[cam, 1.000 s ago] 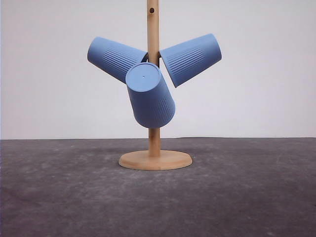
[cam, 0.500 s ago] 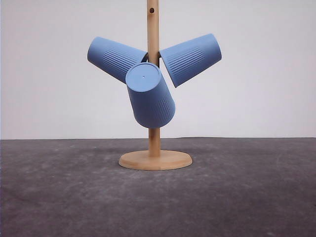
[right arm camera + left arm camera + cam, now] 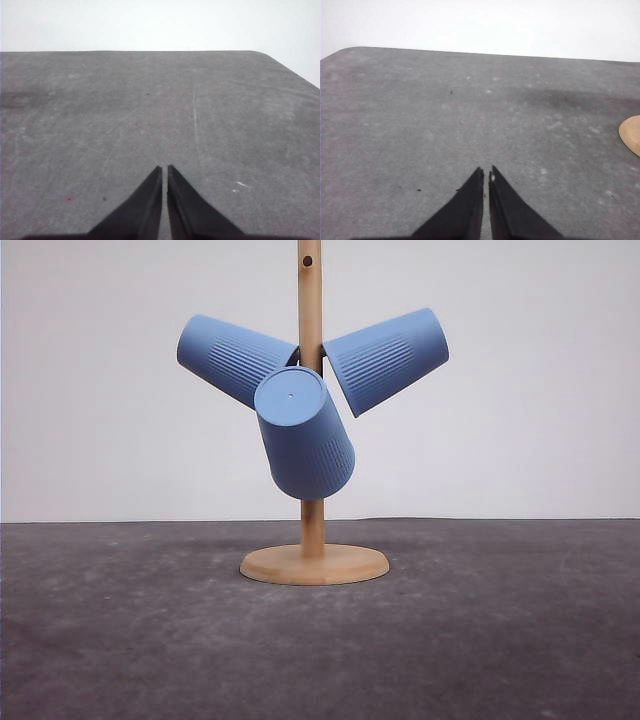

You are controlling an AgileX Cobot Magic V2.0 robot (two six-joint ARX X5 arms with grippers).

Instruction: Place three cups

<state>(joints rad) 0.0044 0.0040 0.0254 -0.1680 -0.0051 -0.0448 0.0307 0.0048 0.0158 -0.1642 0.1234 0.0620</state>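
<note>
grey table (image 3: 500,640) | three cups (image 3: 305,435) hung on wooden stand (image 3: 314,564), frame centre | left gripper (image 3: 486,174) pressed together | right gripper (image 3: 164,170) pressed together

Three light-blue ribbed tapered plastic cups are counted: one at the left (image 3: 232,358), one at the right (image 3: 388,359), one in front (image 3: 304,433). One wooden stand with a round base (image 3: 314,564) is counted, and one dark grey surface (image 3: 500,630).
</note>
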